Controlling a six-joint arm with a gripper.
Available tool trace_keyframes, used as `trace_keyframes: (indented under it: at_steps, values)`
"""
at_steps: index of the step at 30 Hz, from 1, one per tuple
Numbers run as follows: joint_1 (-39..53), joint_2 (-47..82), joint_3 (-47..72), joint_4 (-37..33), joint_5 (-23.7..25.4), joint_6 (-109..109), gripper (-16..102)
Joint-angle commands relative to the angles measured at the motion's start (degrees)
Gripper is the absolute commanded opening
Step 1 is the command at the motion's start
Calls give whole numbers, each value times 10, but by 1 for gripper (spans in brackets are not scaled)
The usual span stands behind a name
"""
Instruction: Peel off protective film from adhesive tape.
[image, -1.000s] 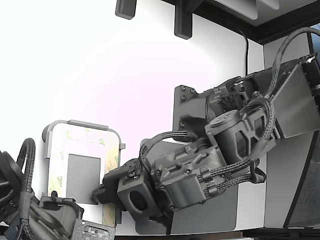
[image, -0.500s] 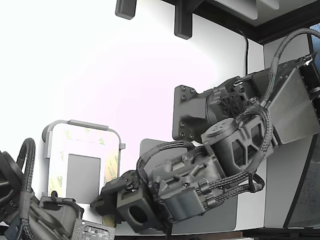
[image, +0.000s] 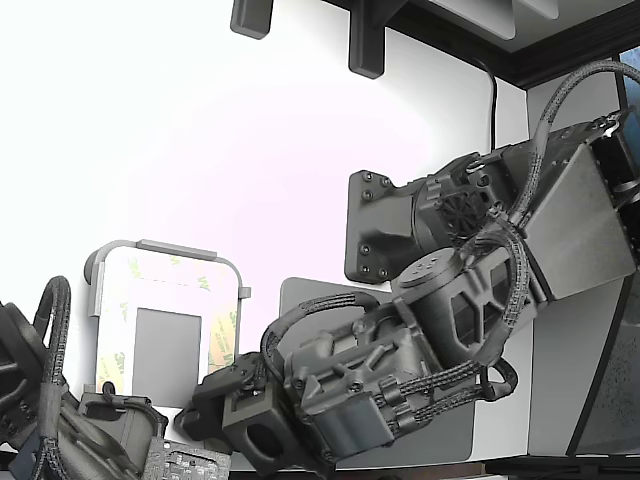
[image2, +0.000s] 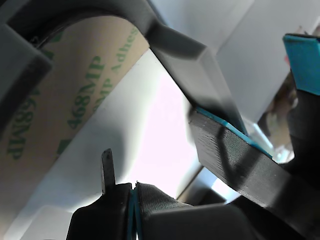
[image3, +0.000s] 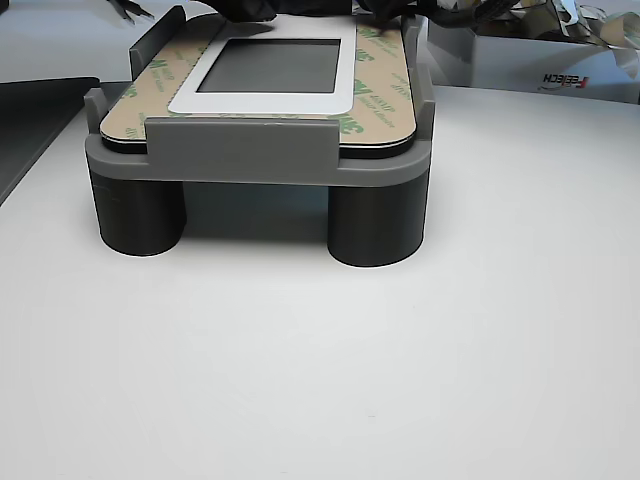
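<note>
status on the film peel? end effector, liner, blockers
End effector at plate's near edge, grip state unclear. Protective film flat on the plate, no lifted end visible. Nothing seen blocking.

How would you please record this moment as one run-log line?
hand: low at plate's near edge, state unclear | pale yellow green-printed protective film: on the tape, flat | grey plastic fixture: holds white rounded plate

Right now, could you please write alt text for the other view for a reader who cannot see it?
A grey plastic fixture on two dark round legs holds a rounded plate framed by pale yellow liner strips with green print around a grey rectangle, on a white table.
</note>
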Motion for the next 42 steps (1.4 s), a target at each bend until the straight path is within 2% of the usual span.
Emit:
trace_keyframes:
  at_steps: [1, 10, 42]
  values:
    - [-4, 9, -18, -1, -1, 3, -11]
    - [10, 5, -35, 25, 4, 20, -11]
    - [11, 5, -10, -3, 3, 30, -11]
